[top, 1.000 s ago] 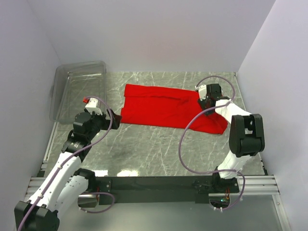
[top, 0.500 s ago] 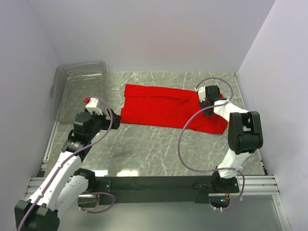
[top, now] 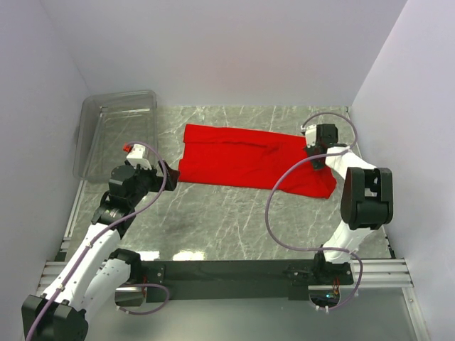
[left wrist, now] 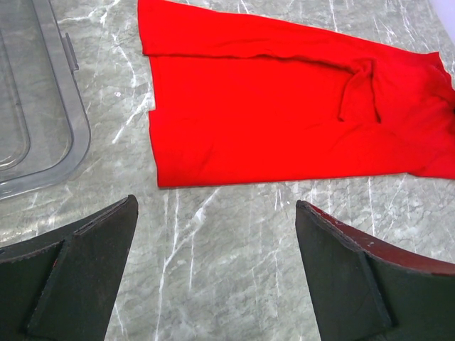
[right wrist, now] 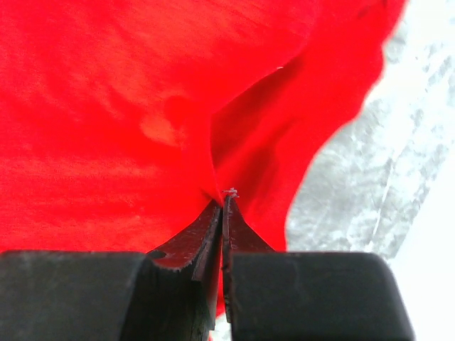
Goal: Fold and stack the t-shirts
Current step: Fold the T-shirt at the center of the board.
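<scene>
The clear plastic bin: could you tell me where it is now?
In the top view the clear plastic bin sits far left on the table, left of the red t-shirt, beyond the left gripper.

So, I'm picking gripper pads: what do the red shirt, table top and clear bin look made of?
The red t-shirt: soft matte cloth, creases and bunches. The table top: grey veined stone look, faint sheen; maybe laminate. The clear bin: rigid see-through plastic, glossy rim.
</scene>
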You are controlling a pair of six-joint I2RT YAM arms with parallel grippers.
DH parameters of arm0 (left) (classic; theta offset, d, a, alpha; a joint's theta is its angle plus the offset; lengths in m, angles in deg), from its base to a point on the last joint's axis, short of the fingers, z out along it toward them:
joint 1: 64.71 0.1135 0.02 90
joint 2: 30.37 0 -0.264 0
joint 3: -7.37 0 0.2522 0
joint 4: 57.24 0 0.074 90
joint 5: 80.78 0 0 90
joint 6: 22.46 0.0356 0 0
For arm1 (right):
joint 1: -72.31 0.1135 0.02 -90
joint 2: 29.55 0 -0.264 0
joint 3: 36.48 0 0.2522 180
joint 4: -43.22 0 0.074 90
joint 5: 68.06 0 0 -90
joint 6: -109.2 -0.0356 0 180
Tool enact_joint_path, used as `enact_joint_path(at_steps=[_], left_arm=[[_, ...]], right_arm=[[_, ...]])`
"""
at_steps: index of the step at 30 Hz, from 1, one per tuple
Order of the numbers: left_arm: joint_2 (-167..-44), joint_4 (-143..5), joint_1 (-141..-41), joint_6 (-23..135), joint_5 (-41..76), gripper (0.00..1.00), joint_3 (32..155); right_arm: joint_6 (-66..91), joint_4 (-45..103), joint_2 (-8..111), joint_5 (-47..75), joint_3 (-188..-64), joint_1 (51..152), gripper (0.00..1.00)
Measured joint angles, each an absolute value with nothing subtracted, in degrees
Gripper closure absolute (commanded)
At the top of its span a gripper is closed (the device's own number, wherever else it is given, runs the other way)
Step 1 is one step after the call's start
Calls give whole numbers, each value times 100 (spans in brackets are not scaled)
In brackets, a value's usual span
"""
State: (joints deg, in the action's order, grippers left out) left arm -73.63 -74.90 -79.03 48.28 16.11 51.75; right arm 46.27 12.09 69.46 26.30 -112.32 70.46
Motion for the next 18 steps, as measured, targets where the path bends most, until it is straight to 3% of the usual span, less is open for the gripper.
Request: enact_joint_path(at_steps=[4, 5, 6, 8, 18], left_arm=[[-7357, -7490, -7903, 4830, 1609, 2, 5175], [-7357, -7494, -7903, 4830, 1609, 2, 5175], [-7357, -7497, -7903, 4830, 1609, 2, 5175], [-7348, -7497, -7903, 4828, 1609, 2, 5175], [-7335, -7503, -7901, 4823, 1611, 2, 5175]], right_arm=[[4601, 1115, 6946, 2547, -11296, 6858, 87], [4581, 1102, 6946, 2543, -11298, 6825, 81], [4575, 1091, 6946, 2541, -11298, 6786, 67], [4527, 1078, 6948, 2534, -11298, 6747, 57], [4383, 857, 6817, 1715, -11606, 6436, 64]])
